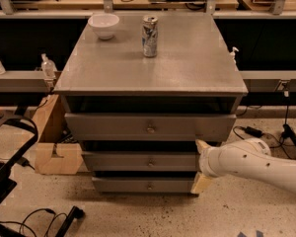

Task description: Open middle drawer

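**Reaching for the middle drawer — tool not yet on the knob**

On the grey tabletop [187, 58] a white bowl [103, 24] sits at the back left, with a drink can [149, 29] just to its right. Below, three drawers are stacked. The middle drawer [133, 161] lies between the taller top drawer [108, 126] and the slim bottom drawer [123, 184], and it looks shut. Its small round knob [150, 163] sits at the centre of the front. The tool [201, 165] is at the drawer's right end — its two pale fingers [203, 146] are spread wide, one high and one low, holding nothing. I judge this to be the approach step. Next the tool needs to shift left to the knob, close on it, then pull straight out.
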